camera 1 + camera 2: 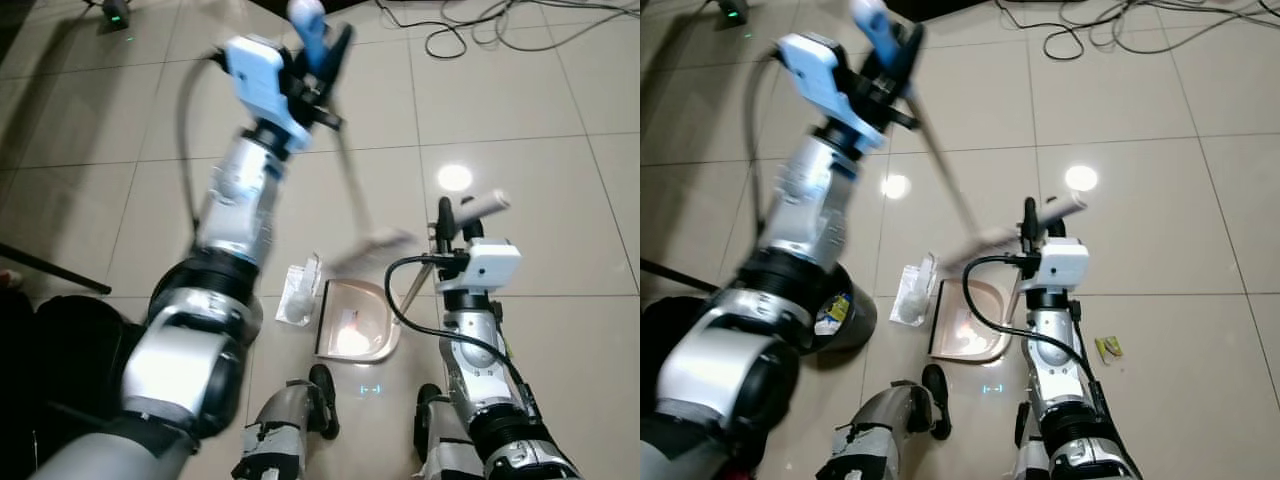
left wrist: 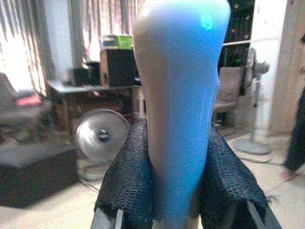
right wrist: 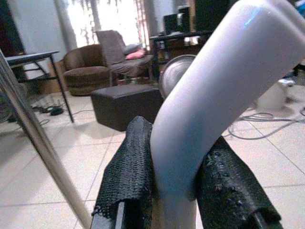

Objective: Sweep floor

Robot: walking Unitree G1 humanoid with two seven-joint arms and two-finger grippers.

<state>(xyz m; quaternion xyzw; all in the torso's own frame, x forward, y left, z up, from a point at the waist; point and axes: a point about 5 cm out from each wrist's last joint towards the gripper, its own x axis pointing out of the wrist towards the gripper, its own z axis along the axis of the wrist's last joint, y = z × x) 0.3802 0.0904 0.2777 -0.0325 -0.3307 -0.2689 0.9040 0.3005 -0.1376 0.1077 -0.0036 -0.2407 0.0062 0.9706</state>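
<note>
Sweeping in hand: left gripper (image 1: pixel 318 60) clamps the broom handle (image 2: pixel 181 109); right gripper (image 1: pixel 1040 222) clamps the dustpan handle (image 3: pixel 214 90). Dustpan (image 1: pixel 355 322) lies below the right fingers. Next: draw the plastic wrapper (image 1: pixel 298 295) into the pan.

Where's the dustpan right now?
The dustpan sits on the tiled floor just ahead of the robot's feet, centre of the eye views, with a clear plastic wrapper on its left side.

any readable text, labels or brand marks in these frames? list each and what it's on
None can be read.
Label on the dark bin: colourful print, too small and blurred.
Small yellow wrapper on the floor: too small to tell if it bears print.
Green box on the speaker: blurred, no letters legible.
Broom handle and dustpan: no markings seen.
</note>
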